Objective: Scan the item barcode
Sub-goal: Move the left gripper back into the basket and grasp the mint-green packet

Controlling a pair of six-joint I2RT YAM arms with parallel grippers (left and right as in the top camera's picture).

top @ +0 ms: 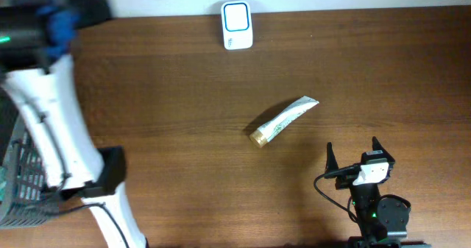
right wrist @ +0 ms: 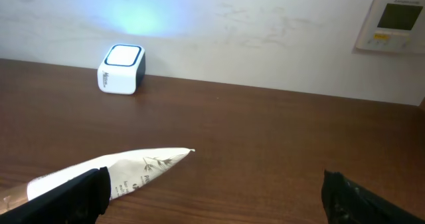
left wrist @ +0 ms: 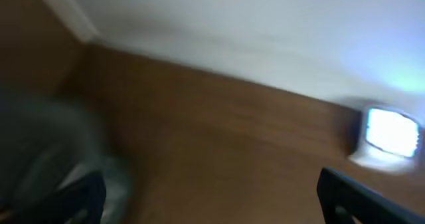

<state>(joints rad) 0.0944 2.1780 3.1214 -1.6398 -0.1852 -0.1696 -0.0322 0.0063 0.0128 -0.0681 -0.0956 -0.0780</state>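
One white tube (top: pixel 283 121) with a gold cap lies flat on the table (top: pixel 184 93), right of centre, just beyond the right gripper (top: pixel 352 145). Its green leaf print and lettering are too small to read. The right gripper and the left gripper (left wrist: pixel 212 199) both gape wide, holding nothing.

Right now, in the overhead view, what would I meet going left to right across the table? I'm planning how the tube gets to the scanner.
Left arm → scanner → tube → right pincer, standing open. The basket at the far left overlaps the arm, so it is left out.
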